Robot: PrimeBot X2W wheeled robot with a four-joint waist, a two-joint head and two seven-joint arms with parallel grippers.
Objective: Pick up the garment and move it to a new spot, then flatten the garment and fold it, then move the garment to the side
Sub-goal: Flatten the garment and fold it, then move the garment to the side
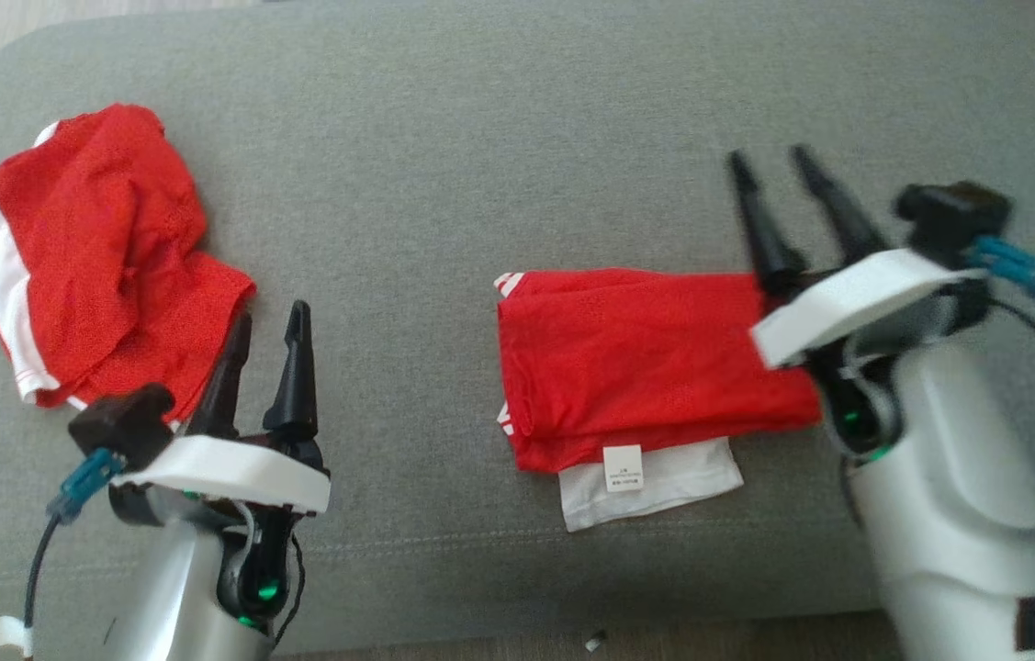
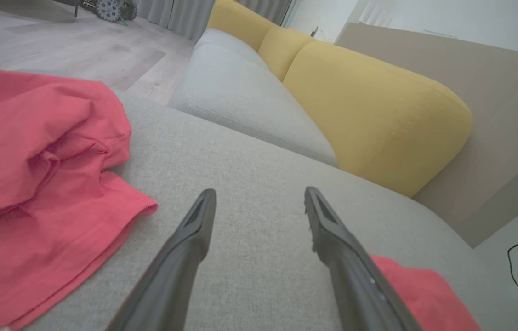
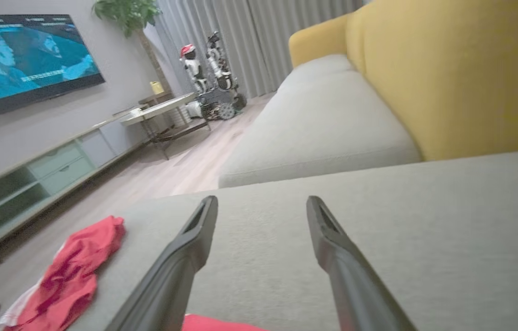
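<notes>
Right claw (image 1: 767,156) agape beside folded garment (image 1: 646,358)

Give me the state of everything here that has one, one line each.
Right garment: folded, flat on the cushion, not held.
Left garment: crumpled, not held.
Left gripper: open, empty.
Right gripper: open, empty.
TV: on.
</notes>
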